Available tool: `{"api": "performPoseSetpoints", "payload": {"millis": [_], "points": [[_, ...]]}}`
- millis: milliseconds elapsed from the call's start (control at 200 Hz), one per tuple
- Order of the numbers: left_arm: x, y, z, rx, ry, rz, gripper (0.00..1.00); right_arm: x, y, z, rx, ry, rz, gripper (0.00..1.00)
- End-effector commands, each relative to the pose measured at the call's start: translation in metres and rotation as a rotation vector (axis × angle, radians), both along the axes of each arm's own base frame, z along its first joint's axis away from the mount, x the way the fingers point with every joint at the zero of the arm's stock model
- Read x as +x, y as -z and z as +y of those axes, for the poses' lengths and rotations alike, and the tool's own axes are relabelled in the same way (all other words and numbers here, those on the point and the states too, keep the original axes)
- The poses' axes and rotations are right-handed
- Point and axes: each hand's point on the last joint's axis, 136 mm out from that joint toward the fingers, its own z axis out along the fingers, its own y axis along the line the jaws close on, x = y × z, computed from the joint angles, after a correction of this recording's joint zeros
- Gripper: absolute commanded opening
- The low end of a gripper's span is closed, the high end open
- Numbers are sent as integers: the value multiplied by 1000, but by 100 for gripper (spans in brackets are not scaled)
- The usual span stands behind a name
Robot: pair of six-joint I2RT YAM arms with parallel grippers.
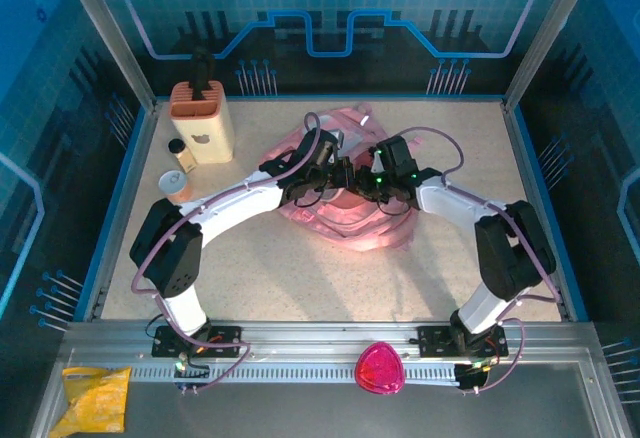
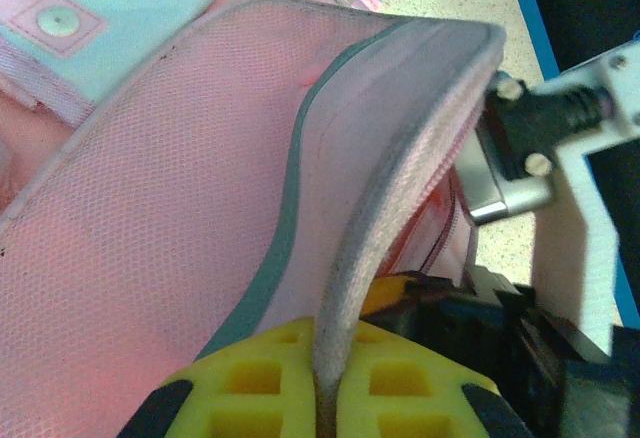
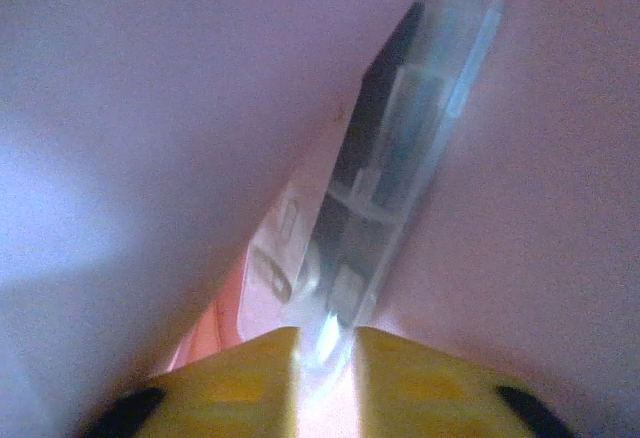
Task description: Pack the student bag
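Note:
The student bag (image 1: 350,226), soft and pink, lies mid-table under both grippers. My left gripper (image 1: 338,174) is over its top. In the left wrist view the yellow fingers (image 2: 250,383) are shut on the grey-pink padded rim (image 2: 385,198) of the bag's opening, holding the mesh-lined flap (image 2: 150,218) up. My right gripper (image 1: 370,182) meets it from the right. In the right wrist view its gripper (image 3: 325,346) is deep between pink walls (image 3: 150,108), slightly open around a flat clear plastic piece (image 3: 400,158) that slants up and away. What that piece is I cannot make out.
A tan holder (image 1: 202,118) with dark handles stands at the back left, with a small bottle (image 1: 177,150) and a round tub (image 1: 175,186) beside it. A magenta rounded object (image 1: 380,366) rests on the front rail, a yellow packet (image 1: 95,398) at the near left corner.

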Motion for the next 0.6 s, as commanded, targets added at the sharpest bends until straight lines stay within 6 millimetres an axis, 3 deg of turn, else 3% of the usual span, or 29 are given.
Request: {"api": "performPoseSetpoints", "payload": {"millis": [0, 95, 160, 215, 250, 265, 390, 595], "points": [[-8, -27, -9, -100, 25, -17, 2, -9, -34, -15, -18, -1, -113, 28], [-14, -24, -14, -116, 67, 11, 23, -24, -40, -34, -92, 4, -151, 34], [-22, -24, -14, -135, 86, 15, 38, -37, -40, -48, -163, 1, -173, 47], [-29, -23, -8, -156, 81, 6, 45, -46, -38, -59, -210, 10, -181, 51], [-33, -19, -2, -166, 66, 6, 48, -48, -42, -62, -221, 14, -197, 52], [-34, -17, 1, -170, 59, 9, 49, -56, -31, -66, -239, 10, -175, 53], [-37, 7, 28, -201, -6, 89, 57, -71, -24, -71, -295, -21, -175, 61], [-33, 44, 70, -270, -151, 191, 58, -94, -10, -53, -375, -105, -182, 68]]}}
